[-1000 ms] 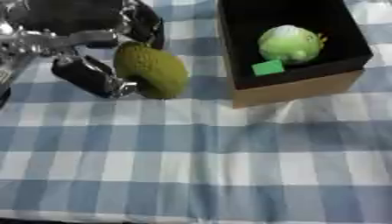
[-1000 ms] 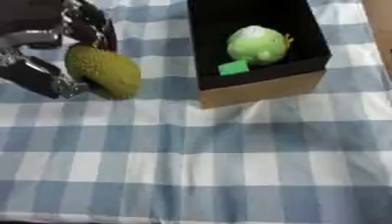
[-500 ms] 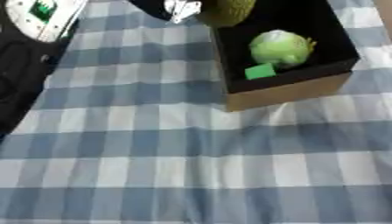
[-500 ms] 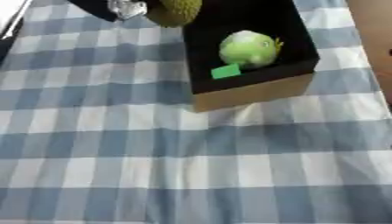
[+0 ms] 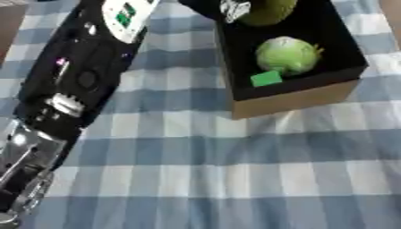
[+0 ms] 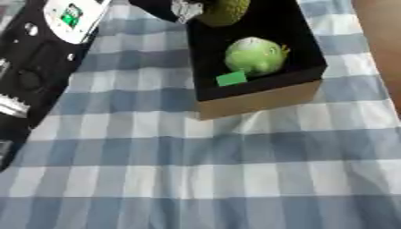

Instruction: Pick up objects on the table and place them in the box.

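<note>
Left eye view: your left hand (image 5: 235, 9) holds the bumpy green fruit (image 5: 266, 10) over the far end of the box (image 5: 297, 96) (fingers mostly cut off at the top edge). A pale green round toy animal and small green block (image 5: 266, 78) lie inside.

Right eye view: same layout on the checked cloth (image 6: 235, 170); right hand isn't visible.

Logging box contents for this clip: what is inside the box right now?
Inside the box lie a round light-green toy animal and a small green block. At the far end the left hand holds a bumpy olive-green fruit; the floor beneath it is hidden.
</note>
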`<action>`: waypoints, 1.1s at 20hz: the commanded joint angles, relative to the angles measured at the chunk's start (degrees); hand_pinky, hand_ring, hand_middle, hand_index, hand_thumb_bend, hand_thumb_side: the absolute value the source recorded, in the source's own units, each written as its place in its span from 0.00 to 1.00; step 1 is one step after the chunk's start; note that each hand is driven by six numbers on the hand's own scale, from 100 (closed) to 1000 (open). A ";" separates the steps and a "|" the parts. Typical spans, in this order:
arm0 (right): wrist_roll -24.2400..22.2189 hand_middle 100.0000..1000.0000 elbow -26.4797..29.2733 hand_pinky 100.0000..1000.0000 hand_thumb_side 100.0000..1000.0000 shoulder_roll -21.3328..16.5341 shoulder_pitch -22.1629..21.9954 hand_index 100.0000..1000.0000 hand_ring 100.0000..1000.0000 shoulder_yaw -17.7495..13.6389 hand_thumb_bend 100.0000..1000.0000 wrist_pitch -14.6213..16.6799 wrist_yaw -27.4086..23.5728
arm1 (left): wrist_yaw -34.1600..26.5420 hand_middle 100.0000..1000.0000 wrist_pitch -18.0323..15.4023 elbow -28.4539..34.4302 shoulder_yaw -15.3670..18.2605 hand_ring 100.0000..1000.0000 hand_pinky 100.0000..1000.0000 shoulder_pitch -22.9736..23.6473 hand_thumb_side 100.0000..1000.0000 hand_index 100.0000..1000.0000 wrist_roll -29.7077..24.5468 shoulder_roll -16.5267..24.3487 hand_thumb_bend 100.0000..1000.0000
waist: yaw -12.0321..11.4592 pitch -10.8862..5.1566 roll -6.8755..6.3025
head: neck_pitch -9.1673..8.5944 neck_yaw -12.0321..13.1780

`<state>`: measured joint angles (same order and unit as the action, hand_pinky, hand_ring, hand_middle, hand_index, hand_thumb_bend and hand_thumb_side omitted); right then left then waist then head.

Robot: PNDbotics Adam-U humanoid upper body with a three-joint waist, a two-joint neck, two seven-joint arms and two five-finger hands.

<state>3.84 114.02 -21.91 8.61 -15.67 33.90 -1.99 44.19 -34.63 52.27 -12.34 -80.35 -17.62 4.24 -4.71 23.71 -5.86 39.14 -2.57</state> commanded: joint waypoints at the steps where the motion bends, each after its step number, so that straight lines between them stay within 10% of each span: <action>1: -0.45 0.32 0.58 0.96 0.41 -0.60 0.61 0.94 1.00 0.03 0.00 0.05 -0.62 | 6.87 0.55 -0.62 -2.73 2.02 0.64 0.67 -1.80 0.17 0.60 4.83 -1.27 0.00 | 0.21 -1.64 0.84 | -1.01 0.70; 7: -0.63 0.33 0.58 0.96 0.41 -0.54 0.99 0.94 1.00 0.03 0.00 0.14 -1.18 | 14.38 0.73 -0.54 -6.57 3.78 0.78 0.78 -0.65 0.13 0.89 11.07 -3.96 0.00 | 0.62 -1.58 0.96 | -1.13 1.29; 11: -0.65 0.33 0.58 0.96 0.41 -0.64 1.03 0.94 1.00 0.00 0.00 0.11 -1.37 | 16.33 0.81 -0.47 -5.67 3.88 0.85 0.85 -0.47 0.62 0.95 13.60 -3.97 0.23 | 0.59 -1.64 0.89 | -0.96 1.21; 22: -0.65 0.33 0.58 0.96 0.41 -0.88 0.90 0.94 1.00 -0.02 0.00 -0.01 -1.43 | 16.32 0.81 1.59 -4.05 4.02 0.87 0.85 0.05 0.58 0.95 14.54 -3.76 0.14 | 0.39 -1.83 0.80 | -0.56 0.96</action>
<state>3.28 114.02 -21.87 9.12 -15.48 33.98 -3.13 61.01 -33.13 46.77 -8.82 -79.35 -2.95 -0.16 -4.30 23.71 -5.86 38.72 -1.56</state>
